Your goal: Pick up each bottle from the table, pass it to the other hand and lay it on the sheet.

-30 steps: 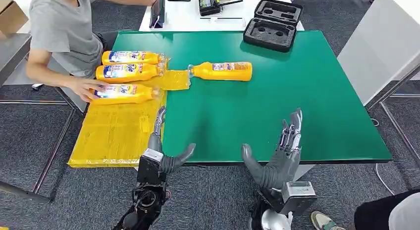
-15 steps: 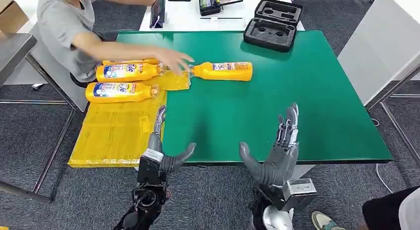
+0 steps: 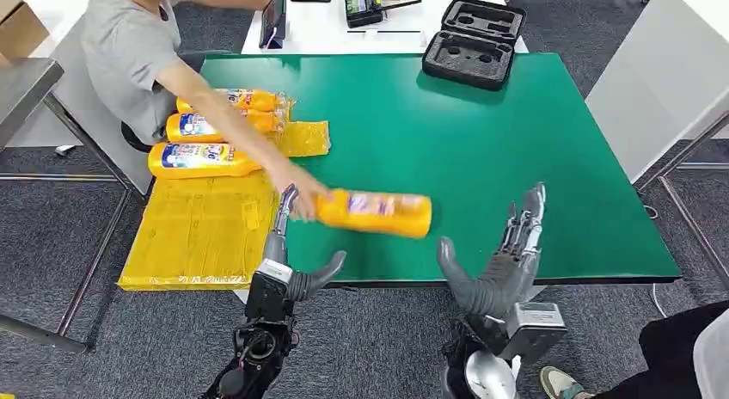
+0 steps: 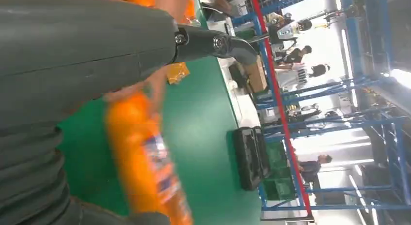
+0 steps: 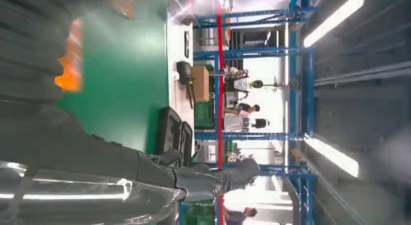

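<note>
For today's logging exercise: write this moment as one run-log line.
left hand: open, empty | right hand: open, empty | person's hand: holds bottle over table | three bottles at sheet

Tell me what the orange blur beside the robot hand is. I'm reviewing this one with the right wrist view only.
Observer: In the head view it's a bottle. A person's hand holds it by one end over the near part of the green table.
Operator: Does either robot hand grip it?
Observer: No. The left robot hand and the right robot hand are both open at the table's near edge, and the bottle is between them.
Operator: Anything on the sheet?
Observer: Three more bottles lie on their sides at the far end of the yellow sheet.
</note>
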